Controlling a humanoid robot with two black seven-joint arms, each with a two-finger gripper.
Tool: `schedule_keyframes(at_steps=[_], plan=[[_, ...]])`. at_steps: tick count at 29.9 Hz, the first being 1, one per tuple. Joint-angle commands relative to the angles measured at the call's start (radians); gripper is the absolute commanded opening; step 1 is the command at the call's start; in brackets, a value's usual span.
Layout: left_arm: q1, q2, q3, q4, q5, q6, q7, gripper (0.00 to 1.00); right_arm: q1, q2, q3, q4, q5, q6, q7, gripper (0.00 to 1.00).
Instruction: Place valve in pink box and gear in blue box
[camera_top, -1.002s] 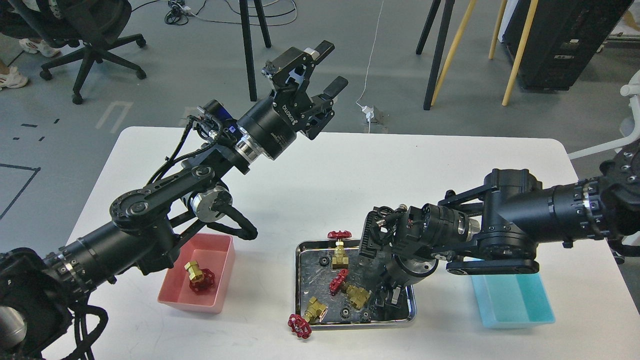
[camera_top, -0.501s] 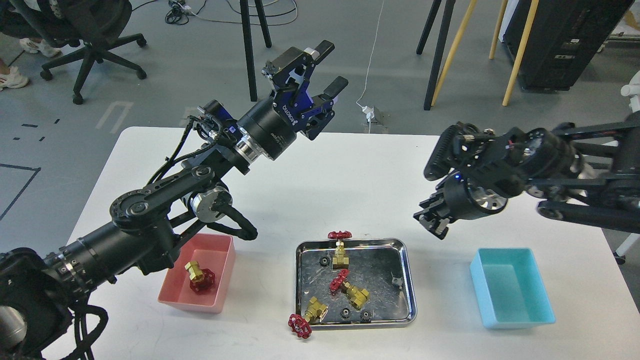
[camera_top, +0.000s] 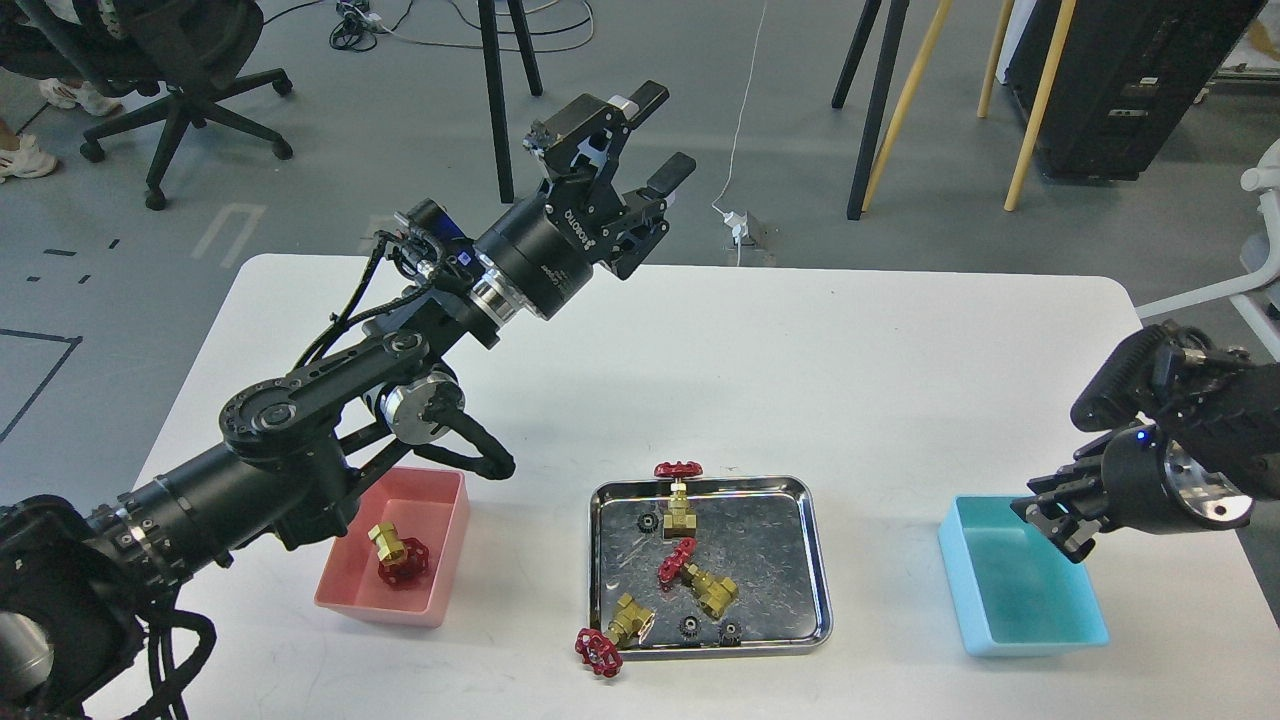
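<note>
The pink box (camera_top: 432, 512) sits at the front left and holds one valve (camera_top: 398, 551). Three more valves lie in the steel tray (camera_top: 772, 560): one at the far edge (camera_top: 680, 500), one in the middle (camera_top: 702, 583), and one (camera_top: 618, 632) with its red handwheel over the front rim. Three black gears (camera_top: 646, 521) (camera_top: 690, 626) (camera_top: 730, 631) also lie in the tray. The blue box (camera_top: 1020, 595) stands at the front right and looks empty. My left gripper (camera_top: 665, 135) is open and empty, raised over the table's far edge. My right gripper (camera_top: 1055, 518) hangs over the blue box's far right corner. Its fingers are dark and I cannot tell whether they hold anything.
The white table (camera_top: 850, 380) ends about a box's width right of the blue box. My left arm's elbow (camera_top: 290, 420) hangs above the pink box's far left side. Tripod legs (camera_top: 880, 100) and an office chair (camera_top: 170, 80) stand on the floor beyond the table.
My right gripper rose out of the steel tray and swung right, ending over the blue box. The left arm has not moved, and the three gears in the tray stay where they were.
</note>
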Motion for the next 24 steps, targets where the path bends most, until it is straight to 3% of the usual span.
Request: schedule_keyframes(at_steps=[1, 3, 6, 9, 10, 18, 24], plan=[[0.001, 0.0, 0.0, 0.0, -0.001, 0.001, 0.0, 0.72, -0.041, -0.02, 0.007, -0.002, -0.001, 0.0, -0.001, 0.13], [0.001, 0.0, 0.0, 0.0, -0.001, 0.001, 0.0, 0.72, -0.053, -0.02, 0.014, -0.005, 0.013, 0.0, -0.002, 0.21], [0.001, 0.0, -0.001, 0.0, -0.001, 0.001, 0.0, 0.72, -0.065, -0.021, 0.015, -0.014, 0.021, 0.0, -0.002, 0.5], [0.001, 0.0, -0.003, 0.0, -0.001, 0.001, 0.0, 0.72, -0.082, -0.021, 0.018, -0.031, 0.042, 0.0, 0.0, 0.92], [0.001, 0.0, -0.002, 0.0, -0.001, 0.001, 0.0, 0.72, -0.084, -0.021, 0.023, -0.032, 0.059, 0.0, 0.0, 0.98], [0.004, 0.049, -0.008, -0.005, -0.001, -0.034, 0.0, 0.72, -0.082, -0.023, 0.179, -0.087, 0.351, -0.036, 0.008, 0.99], [-0.051, 0.233, 0.002, 0.024, -0.039, -0.24, 0.0, 0.72, -0.09, 0.017, 0.443, -0.285, 1.131, -0.125, 0.017, 0.99]])
